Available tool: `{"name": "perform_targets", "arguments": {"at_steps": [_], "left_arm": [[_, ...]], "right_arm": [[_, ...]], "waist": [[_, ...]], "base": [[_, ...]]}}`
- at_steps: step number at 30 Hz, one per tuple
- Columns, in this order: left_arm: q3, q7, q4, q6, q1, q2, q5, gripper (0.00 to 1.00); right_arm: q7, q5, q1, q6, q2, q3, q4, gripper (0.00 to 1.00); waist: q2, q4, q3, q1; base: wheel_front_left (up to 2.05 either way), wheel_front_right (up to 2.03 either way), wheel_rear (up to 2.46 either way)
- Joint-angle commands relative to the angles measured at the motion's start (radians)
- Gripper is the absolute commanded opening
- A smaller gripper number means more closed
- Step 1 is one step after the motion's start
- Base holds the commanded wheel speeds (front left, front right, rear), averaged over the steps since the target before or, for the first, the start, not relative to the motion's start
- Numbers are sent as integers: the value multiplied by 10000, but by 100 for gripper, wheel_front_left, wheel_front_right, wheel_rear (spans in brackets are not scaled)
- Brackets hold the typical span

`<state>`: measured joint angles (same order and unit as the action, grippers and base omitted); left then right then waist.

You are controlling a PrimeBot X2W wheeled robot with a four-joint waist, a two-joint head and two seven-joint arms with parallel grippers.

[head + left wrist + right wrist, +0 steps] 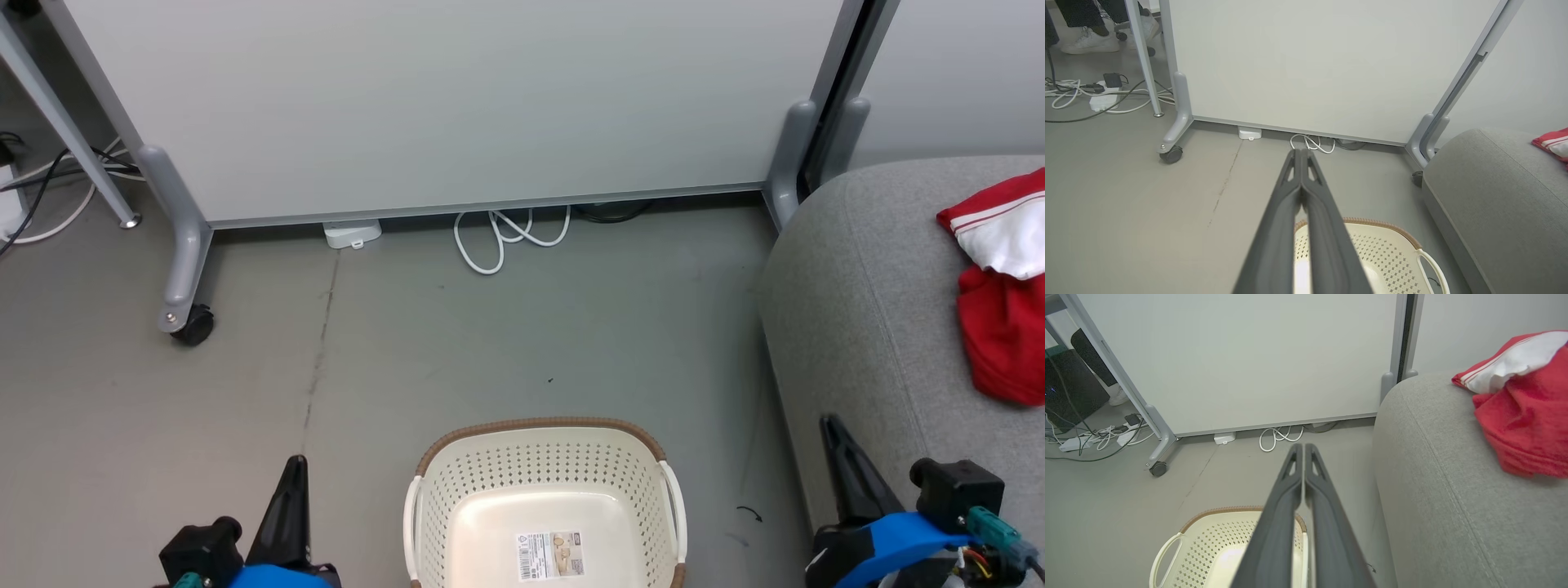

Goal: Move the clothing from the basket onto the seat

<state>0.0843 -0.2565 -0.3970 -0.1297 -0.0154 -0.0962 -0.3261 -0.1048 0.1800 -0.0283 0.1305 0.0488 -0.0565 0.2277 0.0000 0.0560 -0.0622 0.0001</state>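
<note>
The cream basket (545,465) with a brown rim stands on the floor at bottom centre, with only a label on its base. Red and white clothing (1002,286) lies on the grey seat (865,327) at the right. My left gripper (294,467) hangs shut and holding nothing, left of the basket. My right gripper (831,429) is shut too, in front of the seat's near corner. In the left wrist view my left gripper (1300,153) points over the basket (1392,253). In the right wrist view my right gripper (1303,448) points past the basket (1216,539), with the clothing (1523,416) on the seat (1453,490).
A white partition (449,106) on castor feet (189,322) stands behind the basket. A white cable loop (506,237) and a small white box (353,233) lie at its base. More cables and a power strip (1102,100) lie at the left, near a person's shoes (1090,41).
</note>
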Motion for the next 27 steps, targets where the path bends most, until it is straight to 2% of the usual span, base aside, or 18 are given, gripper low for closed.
{"name": "perform_targets", "arguments": {"at_steps": [1, 27], "left_arm": [[-4, 10, -15, 0, 14, 9, -28, 0], [-624, 1166, 453, -4, -296, 149, -4105, 0]], "right_arm": [[10, 30, 0, 0, -2, -3, 31, 0], [702, 4557, -279, 1, 3, -188, 97, 0]], "waist": [[0, -1, 1, 0], [0, -115, 121, 0]], "base": [[0, 0, 0], [0, 0, 0]]}}
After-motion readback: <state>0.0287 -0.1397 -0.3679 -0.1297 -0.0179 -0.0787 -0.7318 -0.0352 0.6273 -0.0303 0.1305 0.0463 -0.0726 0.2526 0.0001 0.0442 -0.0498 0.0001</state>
